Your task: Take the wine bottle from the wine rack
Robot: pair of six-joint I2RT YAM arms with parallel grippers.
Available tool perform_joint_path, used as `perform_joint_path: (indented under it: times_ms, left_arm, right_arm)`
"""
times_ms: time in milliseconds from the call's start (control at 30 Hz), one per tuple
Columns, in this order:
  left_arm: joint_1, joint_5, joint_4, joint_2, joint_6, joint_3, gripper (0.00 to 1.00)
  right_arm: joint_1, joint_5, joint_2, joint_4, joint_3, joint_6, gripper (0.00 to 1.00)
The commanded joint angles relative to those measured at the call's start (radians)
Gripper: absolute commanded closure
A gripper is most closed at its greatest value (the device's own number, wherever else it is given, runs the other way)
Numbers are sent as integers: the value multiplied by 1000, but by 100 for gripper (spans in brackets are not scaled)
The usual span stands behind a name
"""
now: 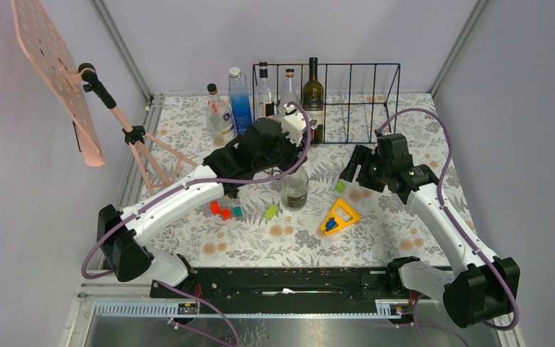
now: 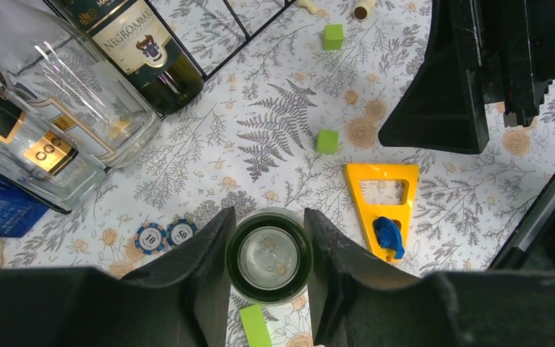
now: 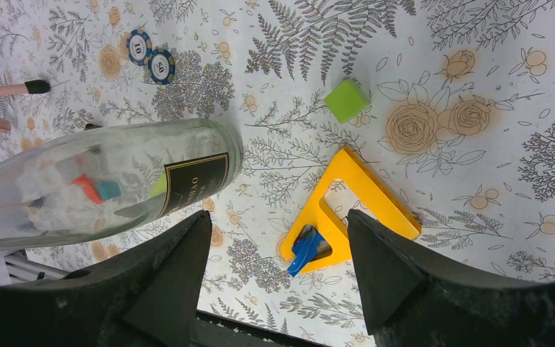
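A clear wine bottle (image 1: 294,189) with a black label stands upright on the floral table, in front of the black wire wine rack (image 1: 365,87) and outside it. My left gripper (image 1: 293,165) is shut on its neck from above. In the left wrist view the two fingers press both sides of the bottle's mouth (image 2: 268,256). The bottle also shows in the right wrist view (image 3: 115,184). My right gripper (image 1: 354,170) is open and empty, hovering right of the bottle over a yellow triangle (image 3: 354,195).
A dark green bottle (image 1: 313,97) and two clear bottles (image 1: 264,90) stand in the rack's left bays. A blue bottle (image 1: 240,101) and a clear one (image 1: 219,116) stand left of it. Small coloured blocks (image 1: 271,211), poker chips (image 2: 165,233) and a pink stand (image 1: 134,137) lie around.
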Motion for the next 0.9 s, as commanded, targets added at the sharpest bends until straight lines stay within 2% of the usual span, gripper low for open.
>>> perform_joint_path:
  times_ms: [0,67,167,533,867]
  left_arm:
    - [0,-41,36,4,9,69,73]
    - [0,-43,32,6,-3,91,86]
    - [1,-46,35,3,5,134,100]
    - [34,-174,19,13,80,334,100]
    - [236,-200,69,-29,25,310,100]
  right_arm:
    - [2,-7,-6,14,-2,-12,24]
    - [3,-5,-8,14,-8,-13,24]
    - [3,-7,-11,14,-16,-14,24]
    - [3,4,-28,16,-39,-13,25]
    - [3,9,-21,16,-48,-19,24]
